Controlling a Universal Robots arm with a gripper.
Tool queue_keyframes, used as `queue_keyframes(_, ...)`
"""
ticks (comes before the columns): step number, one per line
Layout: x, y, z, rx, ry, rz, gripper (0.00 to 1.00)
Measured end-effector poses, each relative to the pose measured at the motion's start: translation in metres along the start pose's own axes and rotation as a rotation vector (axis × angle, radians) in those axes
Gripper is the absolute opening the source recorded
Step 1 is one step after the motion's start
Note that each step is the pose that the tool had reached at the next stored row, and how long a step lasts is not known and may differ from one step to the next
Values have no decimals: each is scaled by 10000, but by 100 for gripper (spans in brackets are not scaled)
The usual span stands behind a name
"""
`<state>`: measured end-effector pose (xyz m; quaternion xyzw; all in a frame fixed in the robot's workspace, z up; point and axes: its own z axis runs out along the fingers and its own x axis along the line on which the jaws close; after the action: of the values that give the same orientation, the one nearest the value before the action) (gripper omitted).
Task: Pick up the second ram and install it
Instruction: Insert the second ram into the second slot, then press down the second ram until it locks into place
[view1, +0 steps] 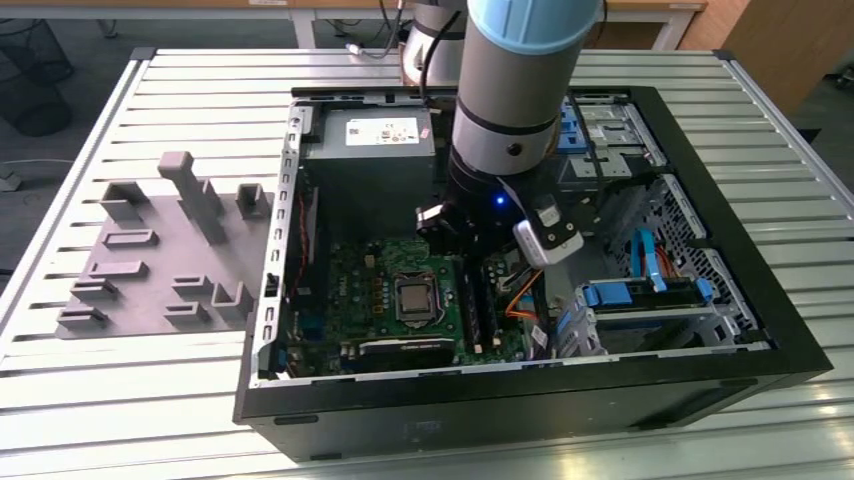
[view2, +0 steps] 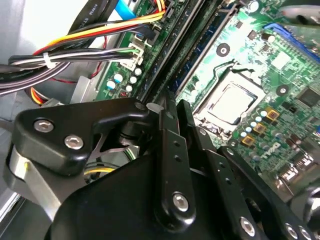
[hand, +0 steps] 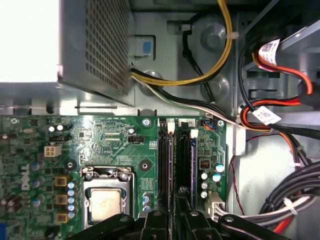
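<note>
**Fig.** Inside the open computer case, nearest to farthest from my wrist.

**(a)** My gripper is lowered over the motherboard. Its fingers are drawn close together, leaving a narrow gap. I judge them to be still part open at the upper edge of the second ram.

**(b)** The second ram stands on edge in a memory slot. It runs lengthwise away from my fingertips, between the processor socket and the motherboard's cable-side edge. A white latch shows at its far end. A neighbouring slot lies just beside it. I cannot tell whether the stick is fully seated.

**(c)** Handling, as a judgement:
- The stick is light, thin and stiff, but fragile.
- Its chips and contact edge should stay untouched.
- The best hold is across the two flat faces near mid-length, by the top edge, kept upright so that pressure goes straight down the slot.

**(d)** Beyond the motherboard's far edge, yellow, black and white cables cross the case floor.

**(e)** Farthest in is the perforated power supply, against the case wall.

**(f)** The case rests on a slatted table, with a grey holder block near the exterior view's left edge.
</note>
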<state>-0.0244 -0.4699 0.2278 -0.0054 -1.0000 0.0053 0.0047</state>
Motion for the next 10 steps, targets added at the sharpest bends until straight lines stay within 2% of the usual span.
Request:
queue_keyframes(3, -1, 0, -2, -2, 9, 1, 20)
queue_keyframes(4, -1, 0, -2, -2, 9, 1, 13)
queue_keyframes(10, -1, 0, 5, 0, 11, 1, 11)
